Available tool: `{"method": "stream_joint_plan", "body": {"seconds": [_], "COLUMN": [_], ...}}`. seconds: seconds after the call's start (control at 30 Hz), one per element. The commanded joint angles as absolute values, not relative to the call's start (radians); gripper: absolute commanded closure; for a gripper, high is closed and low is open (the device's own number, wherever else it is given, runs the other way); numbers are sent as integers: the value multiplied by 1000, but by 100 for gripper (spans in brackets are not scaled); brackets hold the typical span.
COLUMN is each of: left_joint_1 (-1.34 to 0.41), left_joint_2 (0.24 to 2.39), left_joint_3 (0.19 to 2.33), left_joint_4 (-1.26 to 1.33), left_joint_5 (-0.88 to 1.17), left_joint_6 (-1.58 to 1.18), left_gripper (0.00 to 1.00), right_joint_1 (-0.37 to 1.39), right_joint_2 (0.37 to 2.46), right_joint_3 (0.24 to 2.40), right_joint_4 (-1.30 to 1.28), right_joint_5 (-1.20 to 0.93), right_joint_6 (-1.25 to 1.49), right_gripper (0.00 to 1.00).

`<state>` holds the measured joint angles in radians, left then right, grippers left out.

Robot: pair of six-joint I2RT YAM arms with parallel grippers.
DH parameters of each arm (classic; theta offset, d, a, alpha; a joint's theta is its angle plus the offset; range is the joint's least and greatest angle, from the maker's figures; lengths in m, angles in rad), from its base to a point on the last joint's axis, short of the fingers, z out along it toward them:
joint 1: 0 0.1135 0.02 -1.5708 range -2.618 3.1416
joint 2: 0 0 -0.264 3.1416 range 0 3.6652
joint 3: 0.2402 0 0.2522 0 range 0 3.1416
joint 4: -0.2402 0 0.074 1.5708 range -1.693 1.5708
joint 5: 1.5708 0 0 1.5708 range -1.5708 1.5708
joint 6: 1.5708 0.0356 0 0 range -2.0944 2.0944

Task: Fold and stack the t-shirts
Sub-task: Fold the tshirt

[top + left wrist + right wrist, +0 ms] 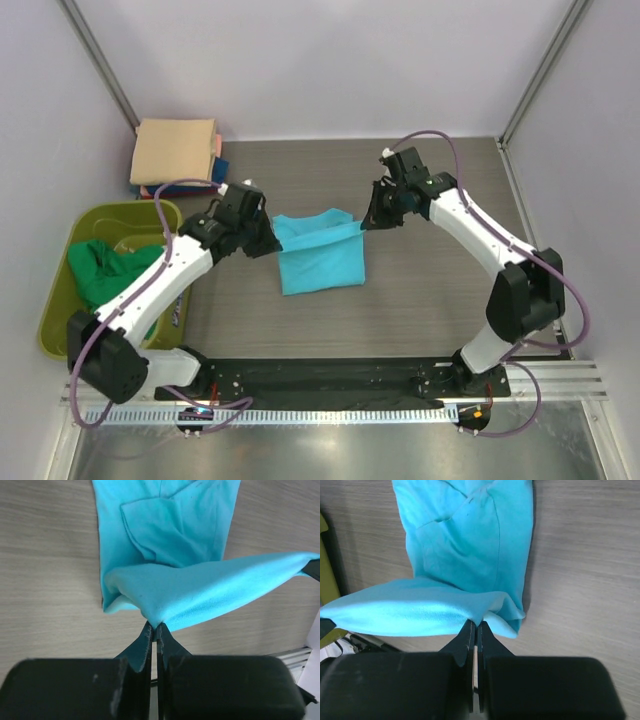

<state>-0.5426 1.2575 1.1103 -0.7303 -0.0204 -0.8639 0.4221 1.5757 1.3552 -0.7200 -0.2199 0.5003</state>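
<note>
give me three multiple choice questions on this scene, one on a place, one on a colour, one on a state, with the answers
1. Where does the green shirt lie?
A. in the olive-yellow bin
B. hanging from a gripper
C. on the floor

2. What colour is the top shirt of the folded stack at the far left?
A. white
B. tan
C. black

3. How do the left gripper and the right gripper stand?
A. both open above the cloth
B. both shut on the raised edge of the turquoise shirt
C. one shut, one open

Answers:
1 A: the top view shows the green cloth bunched inside the bin's walls.
2 B: a tan layer lies topmost on the stack.
3 B: each wrist view shows closed jaws with turquoise cloth pinched between them.
</note>
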Motion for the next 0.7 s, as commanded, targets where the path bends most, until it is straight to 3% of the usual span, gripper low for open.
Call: {"method": "stream_joint_plan", "body": {"seconds": [0.0, 0.33, 0.37, 0.43, 0.47, 0.57, 0.67], "left_joint_1": [-467, -293, -275, -259, -238, -207, -209], "left_joint_2": [1321, 1655, 1687, 1800, 1840, 1982, 1965], "left_joint_3": [1187, 1348, 1368, 1445, 1484, 1615, 1602], "left_joint_4": [-690, -617, -614, -600, -601, -661, -629], "left_joint_5": [52, 218, 235, 253, 279, 285, 247], "left_joint_6": [-784, -733, -727, -700, -695, -707, -704], "left_gripper": [100, 100, 96, 77, 62, 47, 41], "right_joint_1": [390, 336, 330, 310, 304, 275, 264], "right_joint_2": [1635, 2009, 2041, 2116, 2188, 2310, 2295], "right_joint_3": [1471, 1767, 1802, 1920, 2015, 2179, 2154], "right_joint_4": [-715, -716, -722, -738, -747, -764, -770], "right_joint_5": [-218, -287, -299, -316, -346, -394, -417], "right_joint_6": [440, 414, 414, 423, 426, 440, 442], "right_gripper": [99, 99, 96, 58, 35, 25, 25]}}
